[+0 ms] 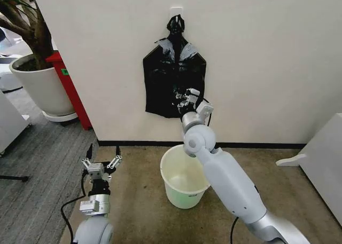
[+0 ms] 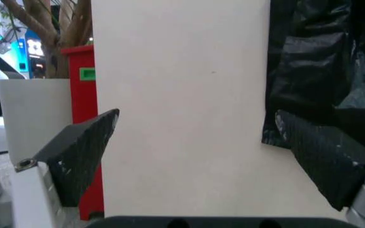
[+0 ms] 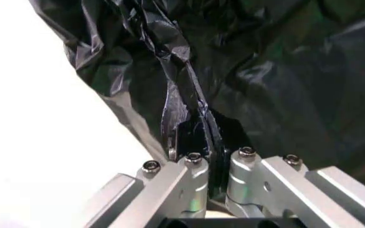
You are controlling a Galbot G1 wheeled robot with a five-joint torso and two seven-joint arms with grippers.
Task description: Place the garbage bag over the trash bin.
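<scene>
A black bag bundle (image 1: 173, 78) with a knotted top hangs from a hook on the white wall. My right gripper (image 1: 184, 99) is raised to its lower right part. In the right wrist view that gripper (image 3: 201, 137) is shut on a thin fold of glossy, crinkled garbage bag (image 3: 265, 61). The trash bin (image 1: 166, 161), a small white bucket, stands upright on the floor directly below, beside the right arm's elbow. My left gripper (image 1: 101, 164) hangs low to the left of the bin, open with nothing in it. The left wrist view shows that gripper (image 2: 195, 118) facing the wall, with black plastic (image 2: 322, 61) beyond.
A large white planter (image 1: 37, 86) with a tree stands at the far left, a red object (image 1: 69, 86) leaning between it and the wall corner. White furniture (image 1: 326, 164) lies at the right edge. A black cable trails by the left arm.
</scene>
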